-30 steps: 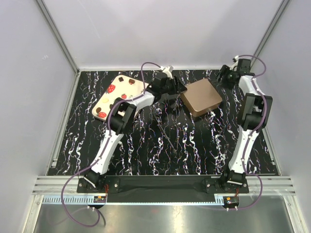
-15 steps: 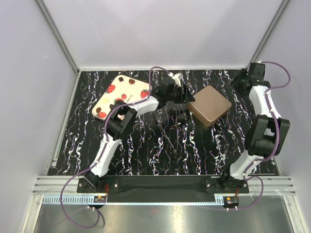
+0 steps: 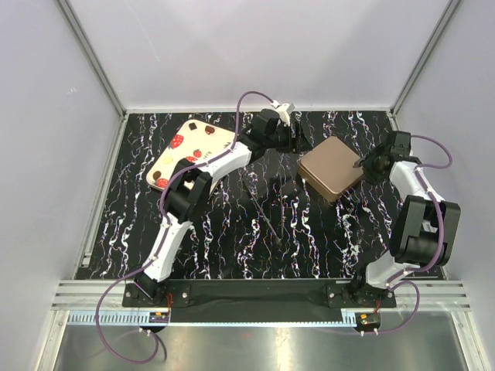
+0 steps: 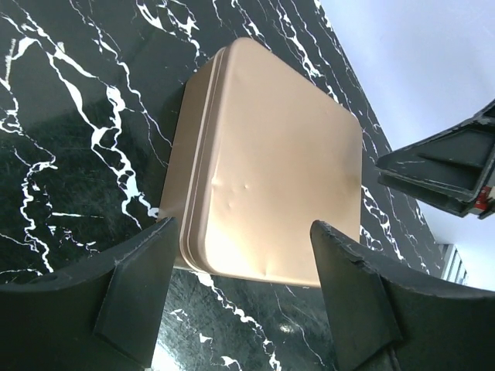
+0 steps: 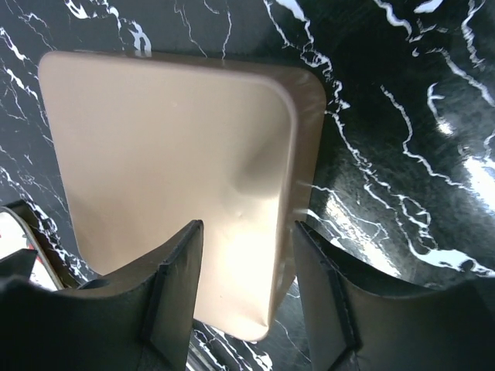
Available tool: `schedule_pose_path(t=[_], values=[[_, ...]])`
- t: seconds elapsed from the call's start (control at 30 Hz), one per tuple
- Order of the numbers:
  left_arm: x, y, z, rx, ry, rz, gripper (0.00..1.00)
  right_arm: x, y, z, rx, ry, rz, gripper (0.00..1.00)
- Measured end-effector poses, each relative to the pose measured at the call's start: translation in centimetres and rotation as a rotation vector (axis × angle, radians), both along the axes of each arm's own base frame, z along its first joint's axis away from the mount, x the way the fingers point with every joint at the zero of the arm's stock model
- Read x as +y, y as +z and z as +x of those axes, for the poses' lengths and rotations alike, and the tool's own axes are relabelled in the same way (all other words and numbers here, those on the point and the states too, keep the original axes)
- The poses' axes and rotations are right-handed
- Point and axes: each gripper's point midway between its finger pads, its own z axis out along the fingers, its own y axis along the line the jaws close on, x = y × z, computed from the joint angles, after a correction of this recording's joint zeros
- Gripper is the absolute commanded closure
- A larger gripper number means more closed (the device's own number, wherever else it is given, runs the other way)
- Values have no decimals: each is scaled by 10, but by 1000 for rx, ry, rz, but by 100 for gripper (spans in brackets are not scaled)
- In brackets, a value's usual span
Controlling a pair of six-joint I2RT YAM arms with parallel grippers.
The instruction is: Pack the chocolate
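The brown box (image 3: 332, 168) lies flat on the black marbled surface (image 3: 232, 232), well right of the strawberry lid (image 3: 189, 153). Left jaws stand spread and empty just off its far-left side; right jaws, also apart, hang over its right corner, contact unclear

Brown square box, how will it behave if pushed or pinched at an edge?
The brown box sits low and flat on the glossy table, so a push would probably slide it, not tip it. Small dents in its top hint at thin, light walls that may buckle under a hard pinch.
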Motion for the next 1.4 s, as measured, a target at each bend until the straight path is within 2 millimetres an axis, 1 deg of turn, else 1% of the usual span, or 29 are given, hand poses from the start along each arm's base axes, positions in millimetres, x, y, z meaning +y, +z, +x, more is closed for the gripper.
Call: schedule_pose_path(t=[0.1,0.27,0.33,0.43,0.5,0.6,0.63,0.73,0.93,1.13,1.33,1.4], values=[[-1,-7,-1,10,-13,6,25,6,-8,0,-10,-11,29,44],[-1,-37,-4,52,-27,38,25,12,-24,-8,12,-31,58,43],[-1,-47,-5,69,-32,54,26,14,-25,-8,7,-33,63,44],[0,-57,-7,87,-38,69,27,14,-25,-3,-22,-37,69,46],[-1,-59,-7,91,-41,71,30,14,-26,-1,-38,-40,70,48],[-2,-58,-8,89,-48,68,32,16,-27,-2,-69,-45,76,50],[-2,-57,-7,87,-49,65,34,17,-27,-3,-79,-47,83,49],[-3,-55,-8,85,-55,59,37,23,-24,-4,-118,-47,119,50],[0,-54,-4,85,-49,59,38,32,-24,-6,-198,-53,173,47],[1,-57,-4,88,-47,60,40,37,-19,-12,-258,-53,192,47],[2,-58,-3,93,-43,61,46,36,-12,-10,-311,-63,202,47],[3,-60,-3,98,-40,66,50,36,-12,-9,-324,-65,203,50]])
